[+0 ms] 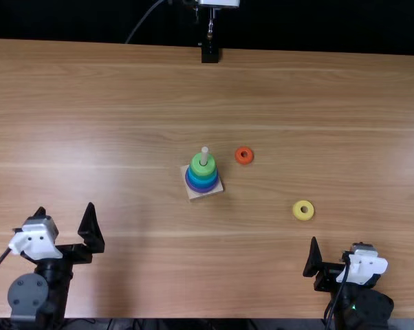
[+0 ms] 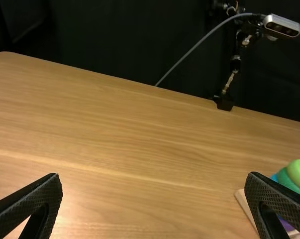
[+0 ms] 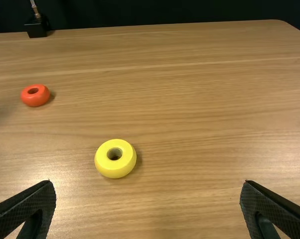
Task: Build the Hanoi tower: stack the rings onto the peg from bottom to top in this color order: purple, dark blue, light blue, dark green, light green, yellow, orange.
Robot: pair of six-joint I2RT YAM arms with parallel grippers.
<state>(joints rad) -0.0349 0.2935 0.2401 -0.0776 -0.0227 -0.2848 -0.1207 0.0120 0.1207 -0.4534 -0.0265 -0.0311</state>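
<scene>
The stack stood near the middle of the table (image 1: 111,137), its peg (image 1: 204,157) upright and its long axis vertical, with the tip rising above the light green ring (image 1: 208,170). The square wooden base (image 1: 192,195) lay askew to the table's edges. Below the light green ring, the dark green ring (image 2: 283,179) was noted in the left wrist view, with the light blue ring (image 1: 203,181), dark blue ring (image 1: 201,186) and purple ring (image 1: 201,191) beneath it. The orange ring (image 1: 244,161) lay flat near the stack, on its right and slightly toward the far edge; the yellow ring (image 1: 300,215) lay flat farther right and closer to the near edge. The left gripper (image 1: 64,210) was found with its fingers wide apart and nothing held, well left of the stack. The right gripper (image 1: 337,243) likewise had its fingers spread wide, gripping nothing, near the yellow ring but apart from it. The top view gave the full layout, including both arms; the left wrist view added the front of a silver camera (image 2: 282,26) with a grey cable (image 2: 200,41), above a black block (image 2: 224,102); the right wrist view disclosed the yellow ring's rounded side and open hole.
</scene>
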